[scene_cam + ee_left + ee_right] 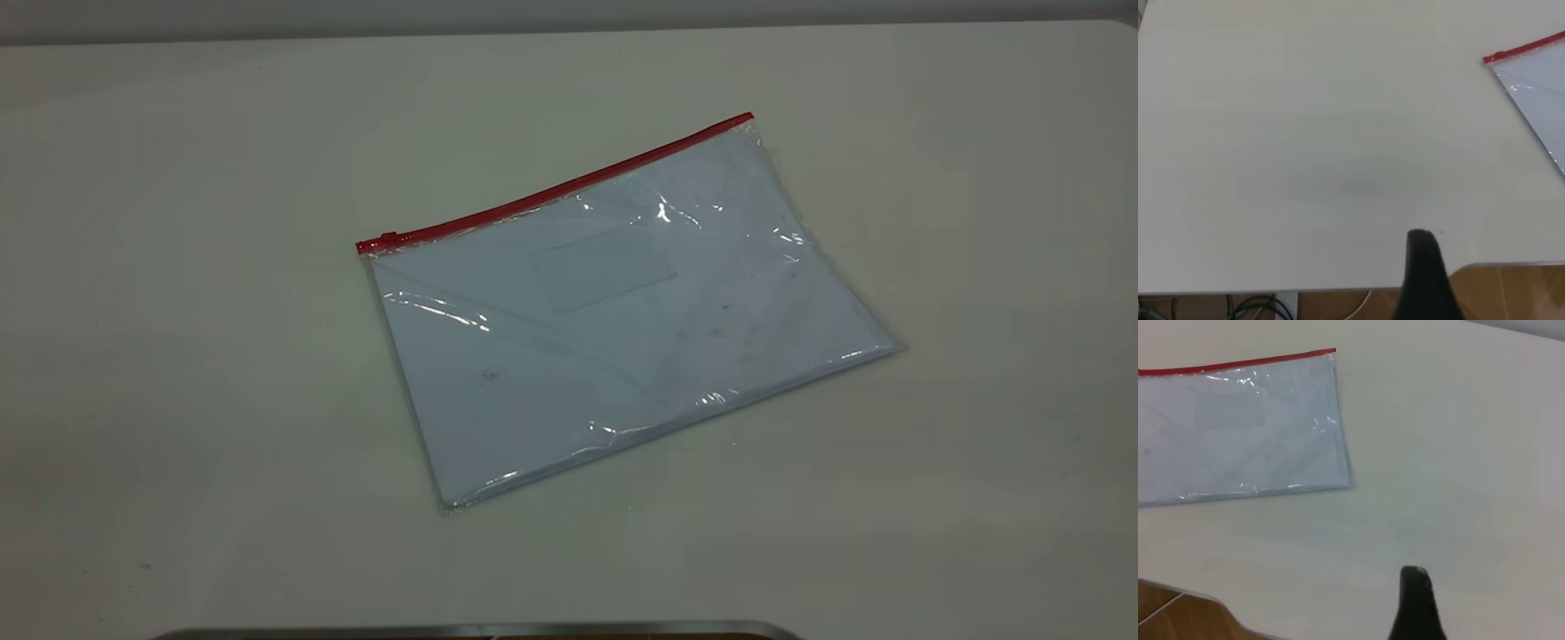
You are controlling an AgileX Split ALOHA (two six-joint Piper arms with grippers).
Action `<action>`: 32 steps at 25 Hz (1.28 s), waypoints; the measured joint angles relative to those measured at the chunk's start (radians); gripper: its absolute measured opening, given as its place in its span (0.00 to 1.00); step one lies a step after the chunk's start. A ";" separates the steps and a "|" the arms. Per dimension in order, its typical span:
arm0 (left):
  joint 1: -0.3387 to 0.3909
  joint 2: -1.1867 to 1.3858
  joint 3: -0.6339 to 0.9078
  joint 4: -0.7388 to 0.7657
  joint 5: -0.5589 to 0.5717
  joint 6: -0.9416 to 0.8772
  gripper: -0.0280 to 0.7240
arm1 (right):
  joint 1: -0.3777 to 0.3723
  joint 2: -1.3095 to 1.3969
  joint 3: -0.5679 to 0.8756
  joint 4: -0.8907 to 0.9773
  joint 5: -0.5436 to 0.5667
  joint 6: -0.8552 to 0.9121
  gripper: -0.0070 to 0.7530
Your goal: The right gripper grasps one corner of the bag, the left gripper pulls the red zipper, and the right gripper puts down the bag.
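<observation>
The bag [622, 311] lies flat on the table, clear and shiny, with white sheets and a small label pocket inside. The red zipper [551, 191] runs along its far long edge, and its slider tab [388, 238] sits at the left end. Neither gripper shows in the exterior view. In the left wrist view the left gripper [1421, 235] shows as one black pointed tip, jaws open, over bare table well away from the bag's zipper corner [1495, 59]. In the right wrist view the right gripper [1415, 572] is one black tip, empty, apart from the bag [1238, 433].
The pale table [178, 356] surrounds the bag on all sides. A dark metal edge [480, 631] shows at the near side. The table's edge, wooden floor [1511, 293] and cables [1258, 308] show in the left wrist view.
</observation>
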 joint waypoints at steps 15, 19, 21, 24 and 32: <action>0.000 0.000 0.000 0.000 0.000 0.003 0.82 | 0.000 0.000 0.000 0.000 0.000 0.000 0.78; 0.000 0.000 0.000 0.000 0.000 0.003 0.82 | 0.000 -0.011 0.000 0.000 -0.001 0.000 0.78; 0.000 0.000 0.000 0.000 0.000 0.003 0.82 | 0.000 -0.015 0.000 -0.003 -0.001 0.001 0.78; 0.000 0.000 0.000 0.000 0.000 0.003 0.82 | 0.000 -0.015 0.000 -0.018 -0.001 0.019 0.78; 0.000 0.000 0.000 0.000 0.000 0.003 0.82 | 0.000 -0.015 0.000 -0.103 -0.001 0.113 0.78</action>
